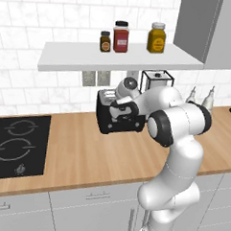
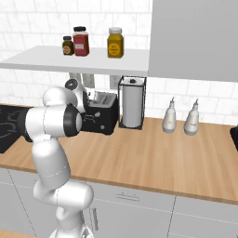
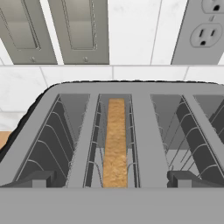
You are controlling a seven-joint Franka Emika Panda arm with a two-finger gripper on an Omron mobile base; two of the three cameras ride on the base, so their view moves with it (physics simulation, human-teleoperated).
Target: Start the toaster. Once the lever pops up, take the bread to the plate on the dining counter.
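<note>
While the arm reaches in over the wood counter point(image 1: 96, 150), the gripper point(image 3: 113, 180) sits right above the toaster point(image 1: 110, 118), looking down into its slots. Fingers point(image 3: 33, 179) are spread wide, one tip at each side of the toaster top, nothing between them but the open slots.

The bread point(image 3: 115, 142) stands on edge inside the toaster, in the second slot from the left as the hand view has it, tan edge up and sunk below the toaster's silver top. Slots either side of it show bare wire guides.

The toaster is black and boxy and stands at the back of the counter against the white tile wall. From the left base view the arm's wrist covers much of the toaster's front and top; from the right base view the forearm hides its left part.

Relative to the toaster:
- paper towel holder point(image 2: 132, 103) just beside it on the right, wire frame, white roll
- two pale bottles point(image 2: 169, 116) further right, well apart from it
- black hob point(image 1: 17, 146) left of it, set in the same counter
- wall outlets point(image 1: 96, 78) on the tile directly behind it
- shelf point(image 1: 115, 59) above it carrying three jars point(image 1: 120, 37)
- grey cabinet point(image 2: 195, 42) above and right
</note>
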